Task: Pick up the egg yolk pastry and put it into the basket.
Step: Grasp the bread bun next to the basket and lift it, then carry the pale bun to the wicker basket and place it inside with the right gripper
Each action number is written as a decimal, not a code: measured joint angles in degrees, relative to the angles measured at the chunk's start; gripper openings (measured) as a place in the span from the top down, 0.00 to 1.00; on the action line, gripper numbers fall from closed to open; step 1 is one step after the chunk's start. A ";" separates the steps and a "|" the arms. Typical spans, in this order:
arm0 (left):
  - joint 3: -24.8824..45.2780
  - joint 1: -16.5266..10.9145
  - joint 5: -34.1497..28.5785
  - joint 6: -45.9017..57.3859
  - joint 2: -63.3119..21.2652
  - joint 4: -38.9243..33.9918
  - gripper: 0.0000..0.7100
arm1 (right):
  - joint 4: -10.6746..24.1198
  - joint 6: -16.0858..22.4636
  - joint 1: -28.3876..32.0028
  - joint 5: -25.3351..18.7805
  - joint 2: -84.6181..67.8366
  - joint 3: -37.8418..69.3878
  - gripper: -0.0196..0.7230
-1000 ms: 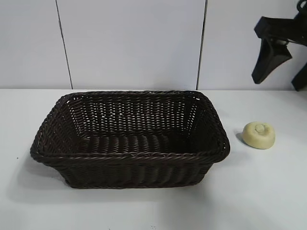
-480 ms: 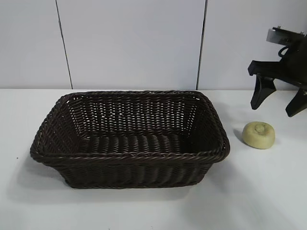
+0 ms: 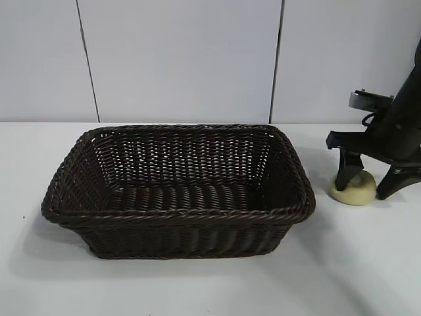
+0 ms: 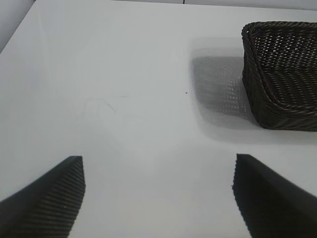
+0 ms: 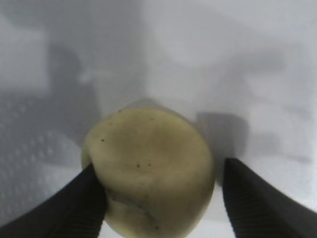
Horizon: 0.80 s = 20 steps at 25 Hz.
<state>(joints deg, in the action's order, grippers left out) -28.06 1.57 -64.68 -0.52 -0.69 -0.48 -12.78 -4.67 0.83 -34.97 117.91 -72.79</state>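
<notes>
Right hand [image 3: 366, 185] now lowered astride pastry [image 3: 355, 191].

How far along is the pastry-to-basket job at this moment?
Reach done: the right end effector straddles the egg yolk pastry on the table, fingers either side, not visibly clamped. Left to do: grip, lift, carry into the basket, which holds nothing. Left end effector idles open.

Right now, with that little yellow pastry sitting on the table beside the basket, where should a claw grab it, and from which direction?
Grip the egg yolk pastry across its rounded sides, coming straight down from above. It is a low dome lying flat on the table, so only its flanks offer opposed surfaces. The right gripper already straddles it that way, jaws either side, one touching, the other apparently a little off.
</notes>
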 joint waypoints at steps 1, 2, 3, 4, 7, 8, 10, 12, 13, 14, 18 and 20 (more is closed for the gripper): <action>0.00 0.00 0.00 0.00 0.00 0.00 0.16 | 0.00 0.13 0.00 -0.01 -0.06 -0.02 0.62; 0.00 0.00 0.00 0.04 0.00 0.00 0.16 | 0.00 0.18 0.00 -0.01 -0.30 -0.08 0.75; 0.00 0.00 0.00 0.04 0.00 0.00 0.16 | 0.00 0.18 0.00 -0.06 -0.77 -0.15 0.83; 0.00 0.00 0.00 0.04 0.00 0.00 0.16 | 0.00 0.18 0.00 -0.34 -1.43 -0.21 0.86; 0.00 0.00 0.00 0.04 0.00 0.00 0.16 | 0.14 0.18 0.00 -1.44 -4.57 -0.21 0.91; 0.00 0.00 0.00 0.04 0.00 0.00 0.16 | 0.14 0.18 0.00 -1.93 -6.27 -0.21 0.91; 0.00 0.00 0.00 0.04 0.00 0.00 0.16 | 0.14 0.18 0.00 -3.37 -9.81 -0.21 0.92; 0.00 0.00 0.00 0.04 0.00 0.00 0.16 | 0.03 0.18 0.00 -5.24 -13.61 -0.21 0.92; 0.00 0.00 0.00 0.04 0.00 0.00 0.16 | 0.03 0.18 0.00 -6.11 -15.03 -0.21 0.92; 0.00 0.00 0.00 0.04 0.00 0.00 0.16 | 0.03 0.18 0.00 -6.82 -16.52 -0.21 0.92; 0.00 0.00 0.00 0.04 0.00 0.00 0.16 | -0.10 0.18 0.00 -9.14 -19.79 -0.21 0.92; 0.00 0.00 0.00 0.04 0.00 0.00 0.16 | -1.41 0.18 0.00 -9.91 -20.43 -0.21 0.92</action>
<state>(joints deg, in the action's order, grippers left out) -28.06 1.57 -64.68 -0.49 -0.69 -0.48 -14.19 -4.49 0.83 -44.88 97.48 -73.00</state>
